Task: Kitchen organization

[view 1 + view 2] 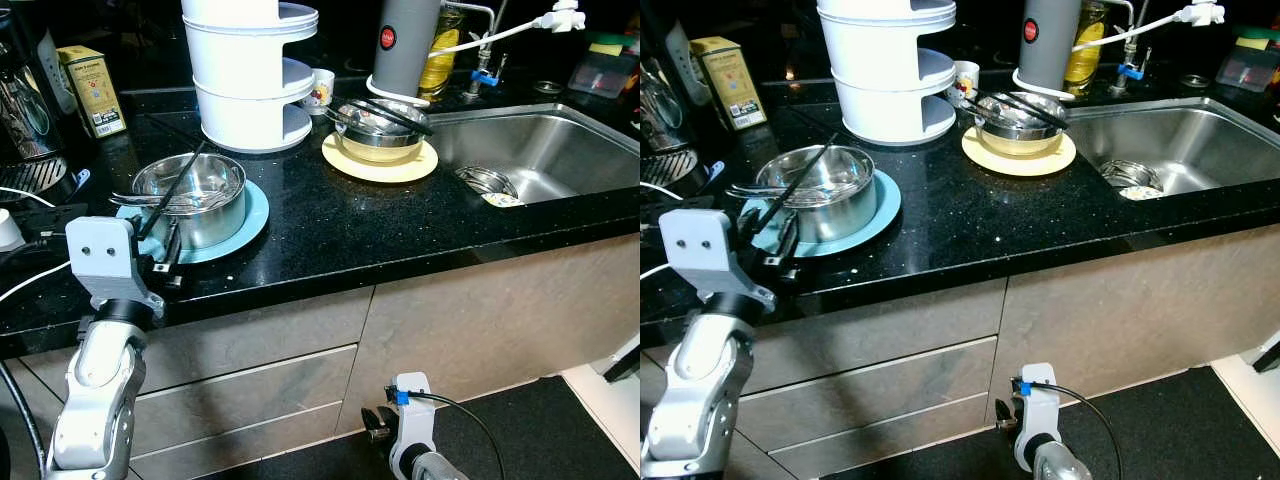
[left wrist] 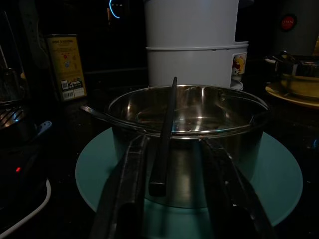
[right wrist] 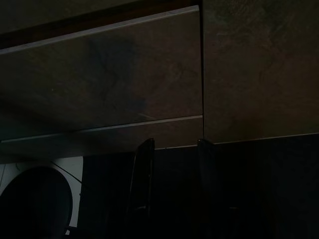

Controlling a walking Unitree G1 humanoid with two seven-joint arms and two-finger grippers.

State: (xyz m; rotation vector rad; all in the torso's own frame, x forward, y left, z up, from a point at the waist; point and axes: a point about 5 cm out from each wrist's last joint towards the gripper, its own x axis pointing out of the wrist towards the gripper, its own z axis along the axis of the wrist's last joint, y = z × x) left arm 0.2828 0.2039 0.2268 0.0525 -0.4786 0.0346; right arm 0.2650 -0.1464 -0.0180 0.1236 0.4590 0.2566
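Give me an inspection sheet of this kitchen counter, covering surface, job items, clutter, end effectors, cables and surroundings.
Surface: black speckled counter, with a steel sink set in on the robot's right.
Job's things: steel pot on a teal plate, a black chopstick leaning across its rim; second steel bowl on a yellow plate.
Clutter: white stacked container, yellow box, grey canister, mug.
End effectors: left end effector open, fingers either side of the chopstick; right end effector hangs low before the drawers.
Cables: white cable at the counter's left edge.
Surroundings: grey drawer fronts, dark floor.
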